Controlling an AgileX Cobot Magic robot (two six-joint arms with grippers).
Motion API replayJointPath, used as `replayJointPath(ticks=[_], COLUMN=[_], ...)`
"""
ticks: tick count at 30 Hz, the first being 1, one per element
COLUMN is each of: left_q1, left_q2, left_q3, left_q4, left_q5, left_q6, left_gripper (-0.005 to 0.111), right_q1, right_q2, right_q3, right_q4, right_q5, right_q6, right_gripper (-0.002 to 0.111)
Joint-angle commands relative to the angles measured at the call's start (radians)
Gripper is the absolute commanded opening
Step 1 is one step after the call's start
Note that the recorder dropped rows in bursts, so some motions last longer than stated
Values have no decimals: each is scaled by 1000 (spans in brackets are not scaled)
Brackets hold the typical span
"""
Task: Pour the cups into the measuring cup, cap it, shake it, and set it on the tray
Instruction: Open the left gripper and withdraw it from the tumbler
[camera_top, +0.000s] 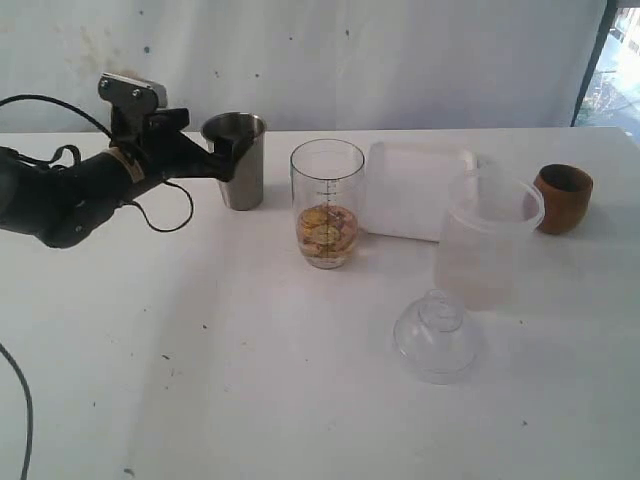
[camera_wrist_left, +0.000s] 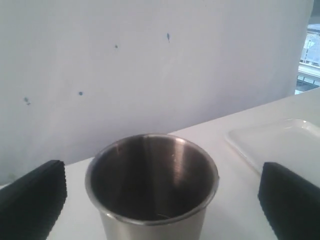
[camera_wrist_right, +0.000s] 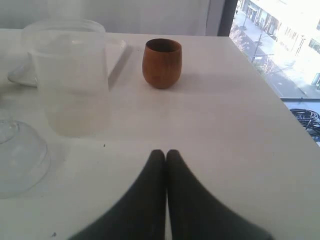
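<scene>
The steel tumbler (camera_top: 240, 160) stands upright at the back left of the table. My left gripper (camera_top: 228, 162) is open with a black finger on either side of the tumbler (camera_wrist_left: 152, 190), and neither finger touches it. Its inside looks like bare steel. The measuring cup (camera_top: 327, 200) stands uncapped in the middle and holds yellowish-brown pieces at the bottom. Just behind it on the right lies the white tray (camera_top: 415, 190). The wooden cup (camera_wrist_right: 161, 62) stands upright at the far right (camera_top: 563, 198). My right gripper (camera_wrist_right: 165, 152) is shut on nothing, well above bare table, short of the wooden cup.
A frosted plastic container (camera_top: 487, 240) stands in front of the tray, between the measuring cup and the wooden cup. A clear domed lid (camera_top: 438, 335) lies on the table nearer the front. The table's right edge (camera_wrist_right: 280, 95) runs close past the wooden cup.
</scene>
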Motion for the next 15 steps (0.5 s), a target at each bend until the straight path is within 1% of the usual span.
replayJointPath(ticks=[1,2,3,4,5,6,7,8,9,10,11,13,15], left_q1=[4,4,4,2,2,2,2,2,2,2,2,2,2], left_q2=[-114,-145,-204,-236,-290,-332,-407,-438,-511,-567,-615,-698,-774], left_q3=[45,54,68,73,87,102,139,159,199,229,251,296,339], left_q4=[-47,-47,-51,-59,-60,-63,-66,-64,-47,10,76,155,162], left_q5=[70,107,187,218,278,307,322,320,318,329,342,350,369], left_q6=[20,20,20,20,20,20,20,20,20,-7,-38,-135,-222], left_gripper=[105,105,105,105,104,99,83,73,42,14,1,0,0], right_q1=[4,4,4,4,4,4,4,4,4,4,4,4,4], right_q2=[-3,-3,-3,-3,-3,-3,-3,-3,-3,-3,-3,-3,-3], right_q3=[5,5,5,5,5,5,5,5,5,5,5,5,5], right_q4=[2,2,2,2,2,2,2,2,2,2,2,2,2], right_q5=[-7,-7,-7,-7,-7,-7,-7,-7,-7,-7,-7,-7,-7], right_q6=[3,3,3,3,3,3,3,3,3,3,3,3,3], right_gripper=[0,0,0,0,0,0,0,0,0,0,0,0,0])
